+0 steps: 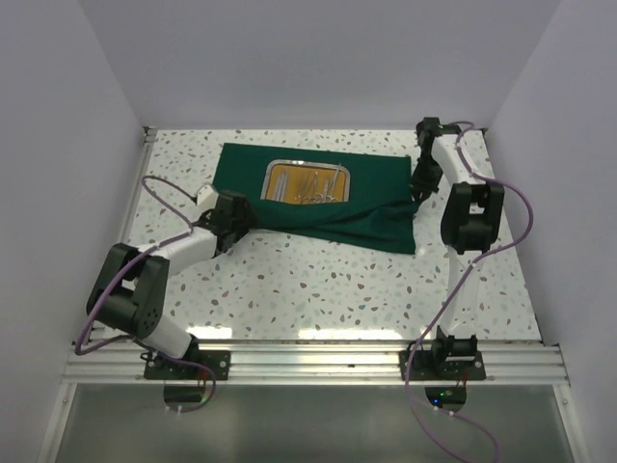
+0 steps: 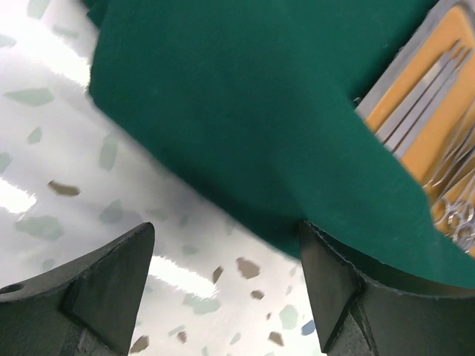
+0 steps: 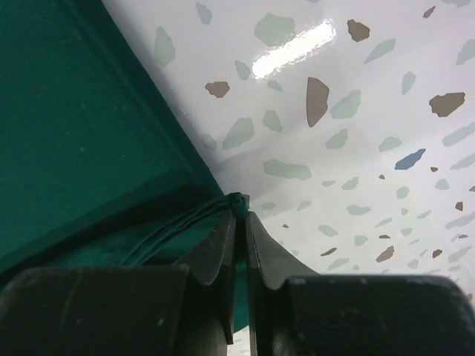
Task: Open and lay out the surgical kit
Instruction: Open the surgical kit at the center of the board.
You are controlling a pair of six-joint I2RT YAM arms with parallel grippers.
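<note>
The glossy, speckled terrazzo table (image 1: 318, 289) carries the dark green cloth wrap (image 1: 376, 183), spread flat across its far half, with its near-right part rumpled into folds. Left of the cloth's centre sits the rounded-corner steel tray (image 1: 307, 164) with an orange-brown floor and slim silver instruments (image 1: 313, 188) inside. The left wrist view resolves straight tweezers and ring handles that the top view blurs. The left gripper (image 2: 226, 252) is spread wide at the cloth's near-left edge, holding nothing. The right gripper (image 3: 239, 215) is pinched narrow on a bunched corner at the cloth's right side — clear only from its wrist.
</note>
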